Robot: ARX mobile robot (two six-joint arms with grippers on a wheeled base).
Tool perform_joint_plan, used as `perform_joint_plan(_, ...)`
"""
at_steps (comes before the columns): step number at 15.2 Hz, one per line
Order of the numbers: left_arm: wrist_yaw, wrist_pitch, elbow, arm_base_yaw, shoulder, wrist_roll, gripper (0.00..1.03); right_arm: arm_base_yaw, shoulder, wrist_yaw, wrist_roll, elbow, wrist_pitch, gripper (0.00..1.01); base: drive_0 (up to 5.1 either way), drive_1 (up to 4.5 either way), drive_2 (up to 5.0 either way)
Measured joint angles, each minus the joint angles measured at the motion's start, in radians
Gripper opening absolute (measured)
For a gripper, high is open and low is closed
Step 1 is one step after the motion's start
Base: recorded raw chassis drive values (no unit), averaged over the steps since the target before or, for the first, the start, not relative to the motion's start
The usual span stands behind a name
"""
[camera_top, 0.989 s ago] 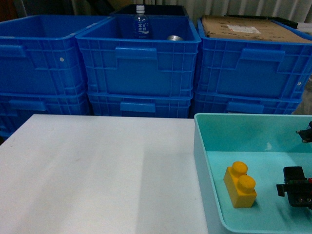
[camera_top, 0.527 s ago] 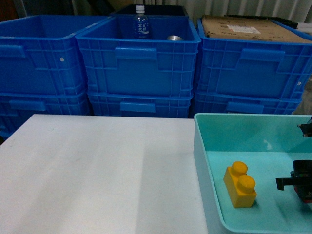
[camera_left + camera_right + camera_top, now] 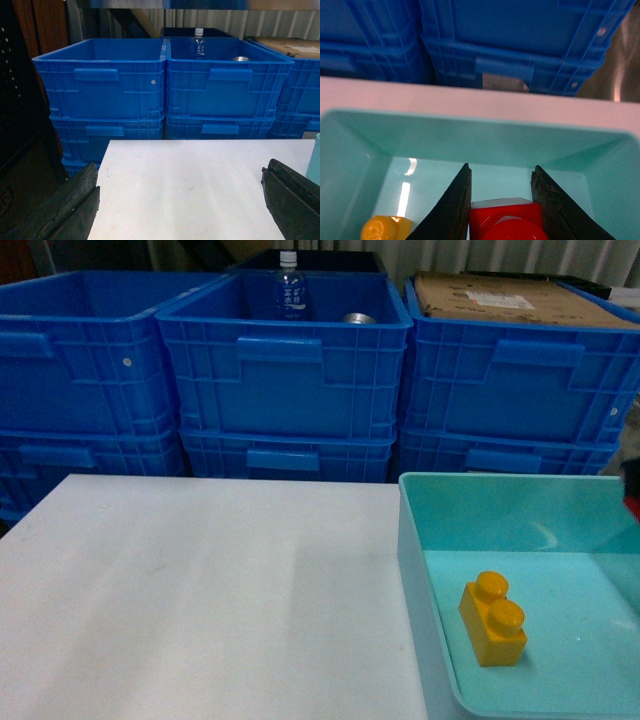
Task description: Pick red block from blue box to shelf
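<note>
**Red block pinched, lift clear before heading for the shelf**

In the right wrist view the right end effector has its two dark fingers pressed against either side of the red block, which sits at the bottom centre of that frame, above the floor of the blue box. The yellow block lies in the lower right of the head view, just left of the grasp, and seems untouched.

The step in hand looks like the lift-out. It would go best straight up, keeping the pinch firm and level, until the block is above the box rim; drifting left risks nudging the yellow block, and swinging early risks the far wall. No grey shelf can be made out from here, so the carry target needs finding first.

The left end effector hangs spread wide over the white counter, holding nothing.

Readable writing is scarce: the bottle in the upper-centre blue crate has a label too small to read, and the white label on the cardboard at upper right is also illegible.
</note>
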Motion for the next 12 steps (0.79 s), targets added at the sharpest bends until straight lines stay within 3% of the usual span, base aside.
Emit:
perform_joint_plan(1, 0.0, 0.0, 0.0, 0.0, 0.0, 0.0, 0.98, -0.028, -0.102, -0.031, -0.004, -0.03, 0.033, 0.3, 0.0, 0.0, 0.0)
perform_joint_plan(2, 0.0, 0.0, 0.0, 0.0, 0.0, 0.0, 0.98, -0.041, -0.156, -0.03, -0.011, -0.064, 0.061, 0.3, 0.0, 0.0, 0.0)
perform_joint_plan(3, 0.0, 0.0, 0.0, 0.0, 0.0, 0.0, 0.98, -0.059, -0.378, -0.032, -0.016, -0.259, 0.143, 0.3, 0.0, 0.0, 0.0)
perform_joint_plan(4, 0.0, 0.0, 0.0, 0.0, 0.0, 0.0, 0.98, 0.019, -0.675, 0.026, -0.027, -0.429, 0.067, 0.3, 0.0, 0.0, 0.0)
perform_joint_plan(5, 0.0, 0.0, 0.0, 0.0, 0.0, 0.0, 0.98, 0.059, -0.77, 0.056, -0.038, -0.447, 0.052, 0.3, 0.0, 0.0, 0.0)
perform_joint_plan(6, 0.0, 0.0, 0.0, 0.0, 0.0, 0.0, 0.98, 0.068, -0.829, 0.064, -0.037, -0.449, 0.031, 0.3, 0.0, 0.0, 0.0)
perform_joint_plan(7, 0.0, 0.0, 0.0, 0.0, 0.0, 0.0, 0.98, 0.066, -0.873, 0.084, -0.034, -0.465, 0.007, 0.3, 0.0, 0.0, 0.0)
perform_joint_plan(10, 0.0, 0.0, 0.0, 0.0, 0.0, 0.0, 0.98, 0.035, -0.997, 0.076, 0.017, -0.557, -0.096, 0.29, 0.0, 0.0, 0.0)
perform_joint_plan(12, 0.0, 0.0, 0.0, 0.0, 0.0, 0.0, 0.98, 0.044, -1.085, 0.095, 0.036, -0.583, -0.114, 0.29, 0.0, 0.0, 0.0)
